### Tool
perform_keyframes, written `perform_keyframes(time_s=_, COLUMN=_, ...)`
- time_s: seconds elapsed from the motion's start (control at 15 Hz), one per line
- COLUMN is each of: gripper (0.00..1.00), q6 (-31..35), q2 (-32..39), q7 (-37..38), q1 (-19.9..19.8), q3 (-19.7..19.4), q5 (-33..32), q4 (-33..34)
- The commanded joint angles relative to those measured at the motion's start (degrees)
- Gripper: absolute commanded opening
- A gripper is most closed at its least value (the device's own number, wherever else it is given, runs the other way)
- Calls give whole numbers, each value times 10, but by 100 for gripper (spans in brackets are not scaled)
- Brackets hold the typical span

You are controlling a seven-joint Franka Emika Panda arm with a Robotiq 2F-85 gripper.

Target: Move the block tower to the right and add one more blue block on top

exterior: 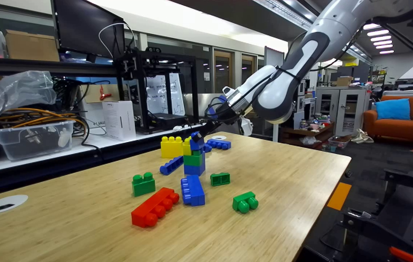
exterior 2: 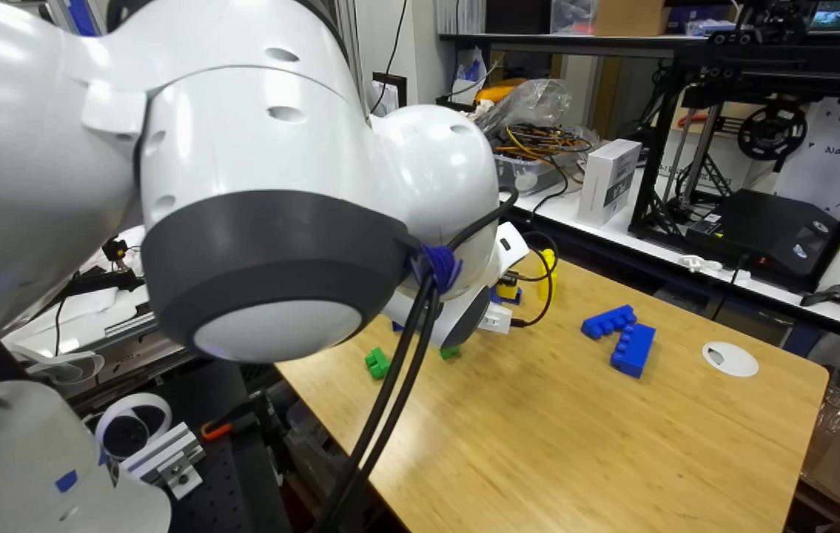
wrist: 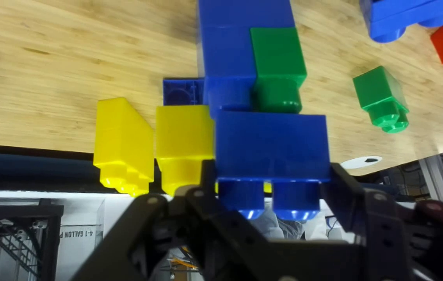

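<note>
Jaws: clenched on the blue block [wrist: 272,146], one finger against each end; the block's two visible studs point the same way as those of the block tower [exterior: 193,160].
Blue block: over the top of the tower in an exterior view; whether it touches the bricks below, cannot be told.
Block tower: upright on the table [exterior: 271,160], directly under the jaws; mostly behind the arm [exterior 2: 271,222] in an exterior view.
Tower make-up: blue base brick [exterior: 194,170]; green brick [wrist: 278,52] above it, side by side with blue; yellow brick [wrist: 178,132] high up, partly behind the held block, its seating hidden.
Lone yellow brick [exterior: 171,147]: one, upright, studs up, near the tower.
Slim blue brick [exterior: 171,165]: one, lying, just beside the tower's foot; contact unclear.
Wide blue brick [exterior: 193,191]: one, on its side, near the tower.
Red brick [exterior: 154,207]: one, on its side, four studs showing, near the wide blue brick.
Upright green brick [exterior: 143,185]: one, two studs up, near the red.
Hollow-side green brick [exterior: 220,179]: one, lying, underside exposed.
Outlying green brick [exterior: 245,202]: one, lying, two studs sideways.
Blue pair [exterior 2: 633,349]: two, lying close together, apart from the rest.
</note>
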Motion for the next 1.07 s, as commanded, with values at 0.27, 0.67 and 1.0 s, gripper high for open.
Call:
perform_keyframes(time_s=0.27, gripper=44, q6=1, q2=-14, q7=15, q1=25, q3=-27, q5=-2, q4=4)
perform_keyframes(time_s=0.67, gripper=44, q6=0, q2=-6, q7=-68, q1=40, q3=-39, q5=76, q4=19)
perform_keyframes(time_s=1.0, gripper=44, q6=2, q2=-7, q7=-103, q1=47, q3=-46, q5=98, q4=15)
